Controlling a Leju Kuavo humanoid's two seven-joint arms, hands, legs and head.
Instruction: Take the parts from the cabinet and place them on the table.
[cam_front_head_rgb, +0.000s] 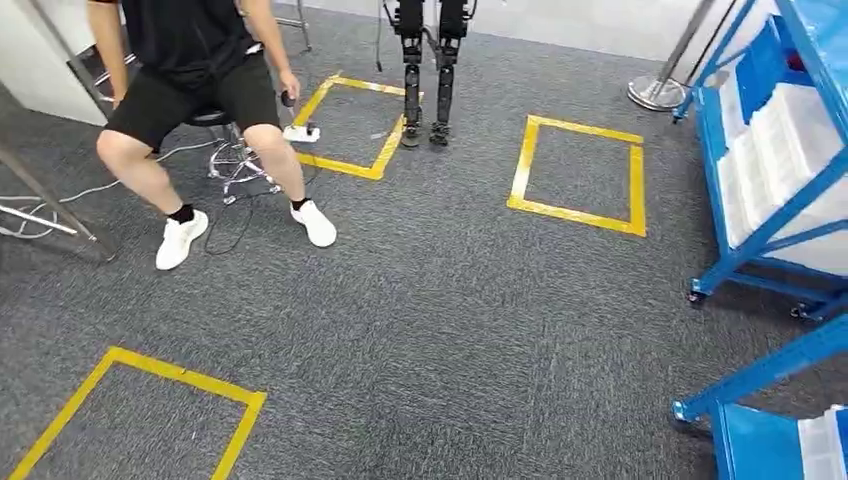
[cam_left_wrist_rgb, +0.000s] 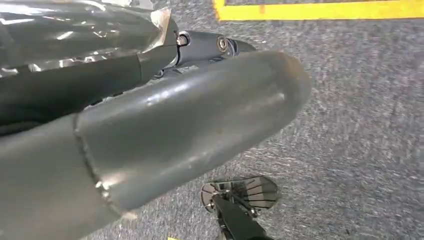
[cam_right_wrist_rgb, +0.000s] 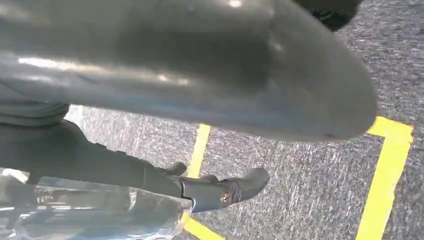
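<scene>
A blue cabinet (cam_front_head_rgb: 770, 225) stands at the right edge of the head view, with white part bins (cam_front_head_rgb: 775, 150) on its shelves. A second blue frame (cam_front_head_rgb: 760, 375) with a white bin (cam_front_head_rgb: 820, 445) sits at the lower right. My left hand (cam_left_wrist_rgb: 165, 125) hangs over grey carpet, its thick thumb apart from a straight dark finger (cam_left_wrist_rgb: 210, 46). My right hand (cam_right_wrist_rgb: 200, 65) hangs the same way, with a dark finger (cam_right_wrist_rgb: 235, 187) stretched out. Crinkled clear plastic lies by the base of each hand's fingers. I see nothing gripped in either hand.
A person (cam_front_head_rgb: 190, 60) sits on a stool at the upper left, feet on the carpet. Another robot's legs (cam_front_head_rgb: 425, 80) stand at the top centre. Yellow tape squares (cam_front_head_rgb: 580, 170) mark the floor. A metal post base (cam_front_head_rgb: 655, 92) stands near the cabinet.
</scene>
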